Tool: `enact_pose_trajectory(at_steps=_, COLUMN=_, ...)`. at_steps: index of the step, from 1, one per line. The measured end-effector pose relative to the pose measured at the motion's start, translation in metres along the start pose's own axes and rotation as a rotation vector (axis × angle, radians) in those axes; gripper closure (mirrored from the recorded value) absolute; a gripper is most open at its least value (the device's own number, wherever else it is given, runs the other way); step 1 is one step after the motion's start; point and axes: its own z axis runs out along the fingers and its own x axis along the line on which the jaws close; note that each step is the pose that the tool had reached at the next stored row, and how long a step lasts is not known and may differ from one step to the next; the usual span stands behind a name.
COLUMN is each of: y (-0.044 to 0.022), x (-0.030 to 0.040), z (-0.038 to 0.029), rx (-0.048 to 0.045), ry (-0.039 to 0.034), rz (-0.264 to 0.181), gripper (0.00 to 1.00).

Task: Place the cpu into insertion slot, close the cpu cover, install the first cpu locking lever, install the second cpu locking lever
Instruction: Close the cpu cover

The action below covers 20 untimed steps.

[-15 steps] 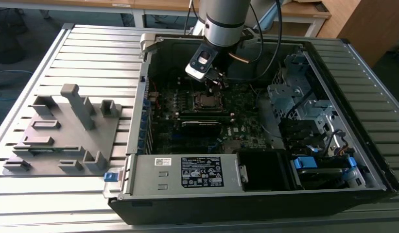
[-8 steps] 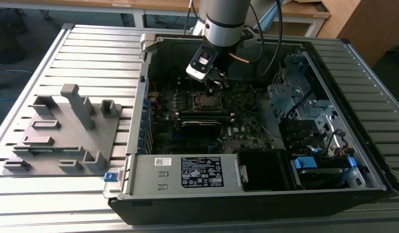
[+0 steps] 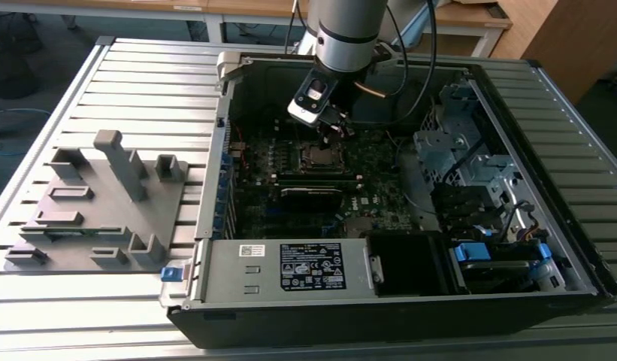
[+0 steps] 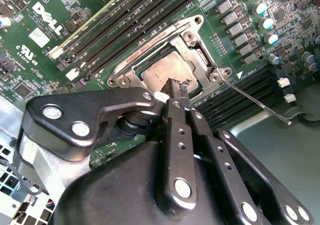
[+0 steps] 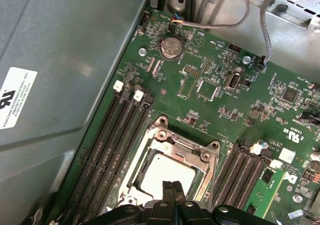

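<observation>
The cpu (image 4: pixel 161 73) (image 5: pixel 166 169) lies flat in the insertion slot (image 3: pixel 319 156) on the green motherboard, its dull silver top showing. Around it lies the cpu cover (image 4: pixel 196 41) (image 5: pixel 181 146), a silver frame resting level with the chip in its cut-out. A thin locking lever (image 4: pixel 256 103) sticks out loose from one corner of the socket. My gripper (image 3: pixel 334 129) (image 4: pixel 175 88) (image 5: pixel 172 186) hangs just above the edge of the chip. Its fingers are shut, tips pressed together with nothing between them.
Black memory slots (image 5: pixel 116 135) run along both sides of the socket. The case's grey power supply (image 3: pixel 288 267) lies at the front, and a drive cage (image 3: pixel 454 147) with cables is on the exterior view's right. A grey fixture (image 3: pixel 98 203) stands on the table on the exterior view's left.
</observation>
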Motion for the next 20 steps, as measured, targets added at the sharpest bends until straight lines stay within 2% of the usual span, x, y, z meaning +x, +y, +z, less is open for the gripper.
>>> enact_pose_trajectory(at_steps=8, y=0.0, x=0.0, z=0.0, rx=0.0004, ry=-0.0001, rz=-0.011, gripper=0.9)
enact_pose_trajectory(at_steps=12, y=0.0, x=0.0, z=0.0, rx=0.0023, ry=-0.0005, rz=-0.063, gripper=0.9)
enact_pose_trajectory(at_steps=20, y=0.0, x=0.0, z=0.0002, rx=0.0072, ry=-0.0016, rz=-0.201, gripper=0.9)
